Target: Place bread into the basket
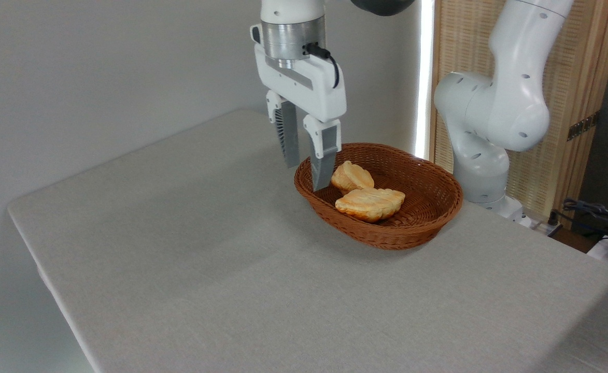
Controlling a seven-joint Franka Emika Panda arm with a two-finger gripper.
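Observation:
The bread [370,203], a long flat golden pastry with a ridged pale top, lies inside the oval brown wicker basket [428,220]. A smaller lumpy bread [352,176] sits behind it in the basket. My gripper [308,177] hangs over the basket's left rim, fingers pointing down and spread apart, with nothing between them. One finger [323,166] stands in front of the rim, left of the breads.
The robot's white base [482,155] stands at the table's far right behind the basket. The grey table [205,248] ends in edges at the left and front. Cables and clutter [604,223] lie off the table's right side.

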